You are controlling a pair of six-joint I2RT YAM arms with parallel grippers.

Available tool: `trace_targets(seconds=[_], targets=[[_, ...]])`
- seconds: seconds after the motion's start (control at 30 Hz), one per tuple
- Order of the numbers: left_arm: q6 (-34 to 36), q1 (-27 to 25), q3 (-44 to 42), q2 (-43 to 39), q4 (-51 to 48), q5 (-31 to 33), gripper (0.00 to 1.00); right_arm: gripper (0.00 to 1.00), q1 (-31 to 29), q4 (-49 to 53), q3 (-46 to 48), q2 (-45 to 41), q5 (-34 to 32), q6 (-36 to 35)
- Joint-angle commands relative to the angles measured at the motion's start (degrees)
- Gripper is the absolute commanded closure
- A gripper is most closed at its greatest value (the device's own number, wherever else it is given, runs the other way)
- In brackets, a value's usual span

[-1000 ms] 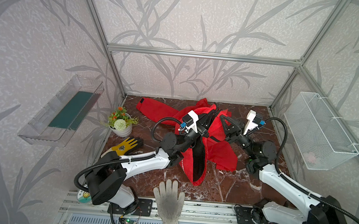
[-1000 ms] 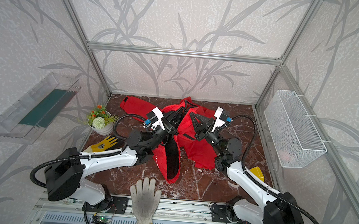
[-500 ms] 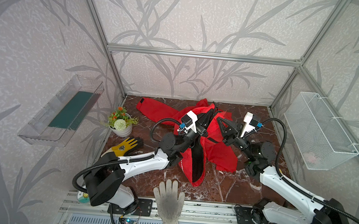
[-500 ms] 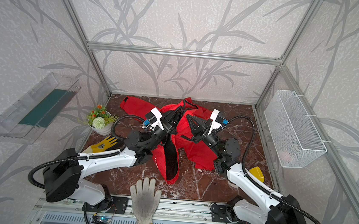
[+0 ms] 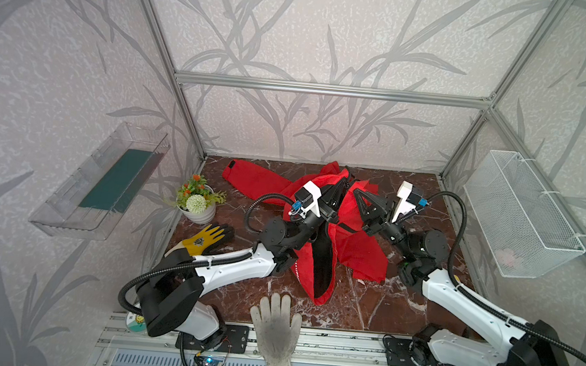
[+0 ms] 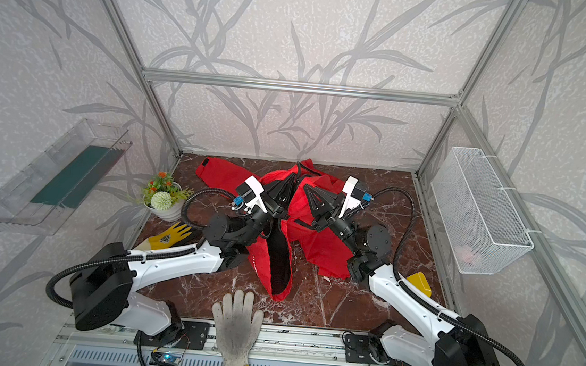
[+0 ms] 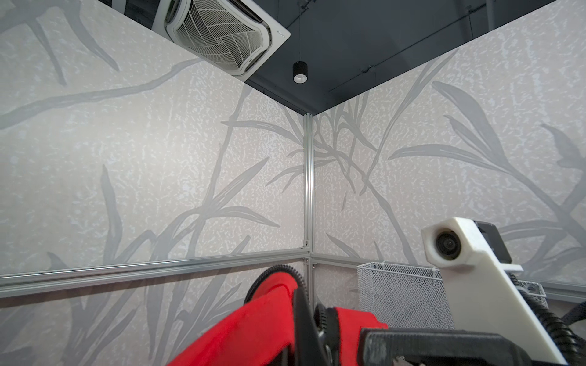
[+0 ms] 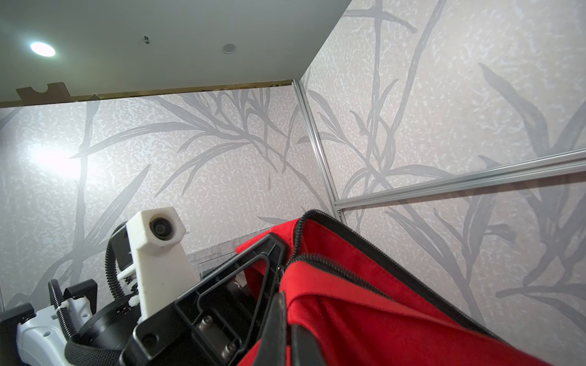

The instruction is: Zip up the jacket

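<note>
My right gripper (image 5: 357, 195) edged toward my left gripper (image 5: 343, 179); both stayed clamped on the jacket (image 5: 362, 248) (unzipped, I judged), drawing its edges closer.

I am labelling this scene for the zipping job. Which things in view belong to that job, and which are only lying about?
Belong to the job: the jacket; the left gripper and the right gripper, both shut on the jacket.
Lying about: white glove; yellow glove; flower pot; wire basket; clear tray.
</note>
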State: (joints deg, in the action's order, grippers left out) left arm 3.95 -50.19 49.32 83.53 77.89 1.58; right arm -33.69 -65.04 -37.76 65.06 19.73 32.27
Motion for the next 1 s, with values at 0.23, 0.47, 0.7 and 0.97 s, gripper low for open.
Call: trace_targets(seconds=[0.23,0.47,0.7,0.97], targets=[[1.02,0.02,-1.46,-2.17,3.26,0.5,1.0,1.0,2.51,-15.3,-2.05,0.94,-5.14,8.4],[0.3,0.02,-2.95,-3.1,3.24,0.82,1.0,1.0,3.94,-15.32,-3.31,1.28,-5.3,9.04],[-0.45,0.15,-2.63,-3.27,-0.89,0.87,1.0,1.0,7.79,-15.3,-2.66,2.02,-5.35,9.49],[-17.33,4.21,-3.01,2.46,-13.3,5.46,1.0,1.0,8.4,-15.38,6.93,5.08,-8.96,5.52]])
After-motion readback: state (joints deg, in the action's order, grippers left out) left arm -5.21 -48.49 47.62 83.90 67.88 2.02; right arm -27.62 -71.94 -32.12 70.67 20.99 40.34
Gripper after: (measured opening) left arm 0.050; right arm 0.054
